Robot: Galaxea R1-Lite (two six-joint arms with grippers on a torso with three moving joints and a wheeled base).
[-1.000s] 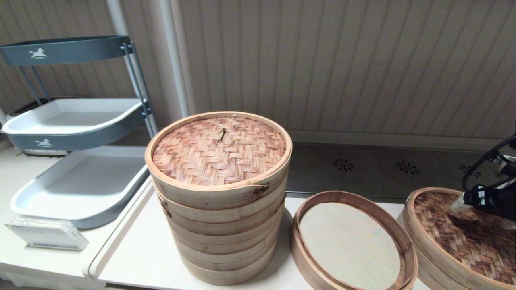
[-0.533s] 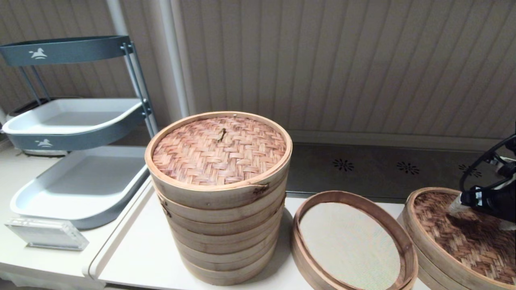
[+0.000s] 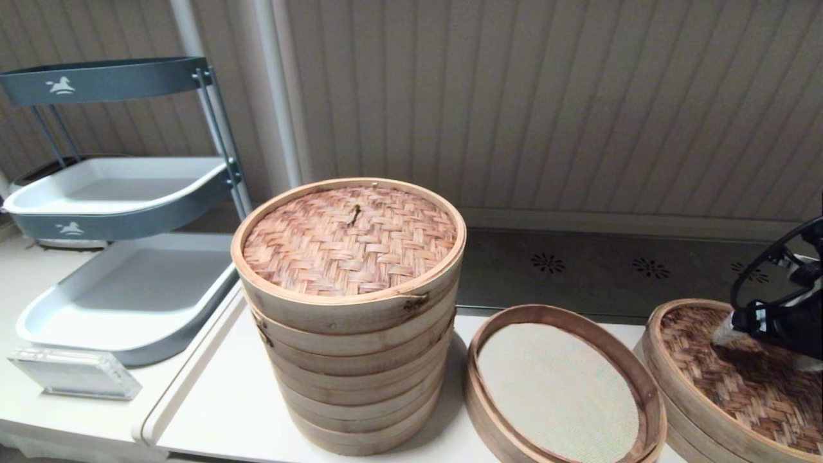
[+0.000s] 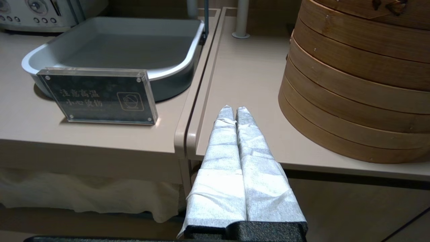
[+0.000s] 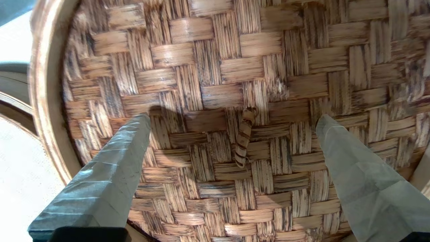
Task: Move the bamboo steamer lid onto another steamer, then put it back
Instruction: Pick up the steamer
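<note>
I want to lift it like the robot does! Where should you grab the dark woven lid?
Probably by the little centre loop, coming straight down from above. The lid lies flat, its rim too wide to span, and the loop is the only raised bit. The right gripper is open above it, a finger on each side. The left gripper is parked.

I am working in what looks like a commercial kitchen or dim sum serving station. A tall stack of bamboo steamers [image 3: 350,315] fills the middle of my head view, with a low cloth-lined steamer [image 3: 560,386] at lower right. At left stands a tiered rack of grey trays [image 3: 122,257], an acrylic hot-surface warning sign [image 4: 97,95] before it, and part of a dialled appliance [image 4: 33,13] behind, all on pale counters [image 4: 248,77].
</note>
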